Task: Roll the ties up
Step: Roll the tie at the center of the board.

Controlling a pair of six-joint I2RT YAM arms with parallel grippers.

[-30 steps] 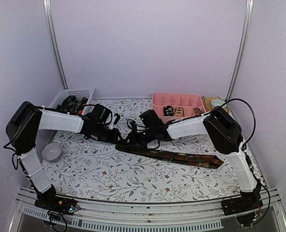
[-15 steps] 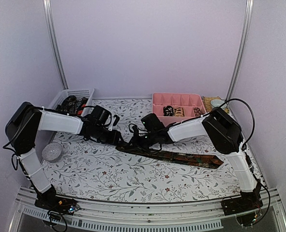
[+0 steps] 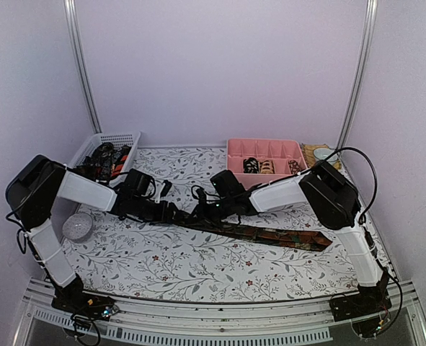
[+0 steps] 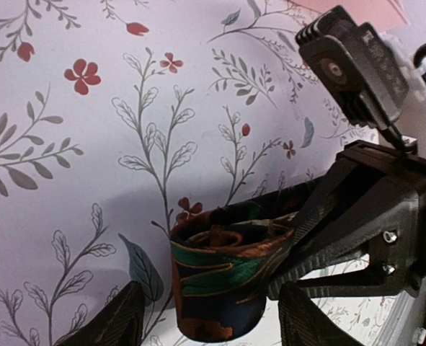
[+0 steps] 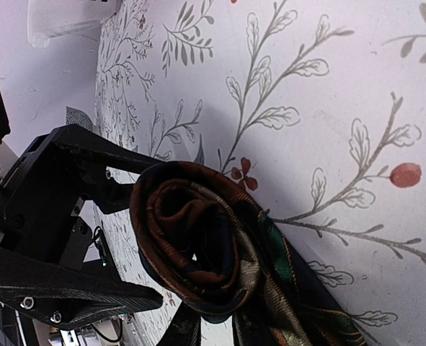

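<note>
A dark brown patterned tie (image 3: pixel 270 234) lies across the floral mat, its left end wound into a coil (image 3: pixel 192 215). The coil shows in the left wrist view (image 4: pixel 223 277) and in the right wrist view (image 5: pixel 198 245). My right gripper (image 3: pixel 207 209) is shut on the coil's outer layer, where the flat tie leaves it (image 5: pixel 209 328). My left gripper (image 3: pixel 175 213) is open, with its fingers on either side of the coil (image 4: pixel 209 324) and not pressing it. The right gripper's fingers (image 4: pixel 306 231) show against the coil's right side.
A pink compartment tray (image 3: pixel 231 153) at the back holds three rolled ties (image 3: pixel 251 165). A white mesh basket (image 3: pixel 121 137) at the back left holds more ties. A grey round object (image 3: pixel 78 226) sits by the left arm. A small item (image 3: pixel 318 153) lies at the back right.
My left gripper has dropped and moved slightly toward the front, at the coil, and now straddles it. My right gripper has stayed put, holding the tie.
</note>
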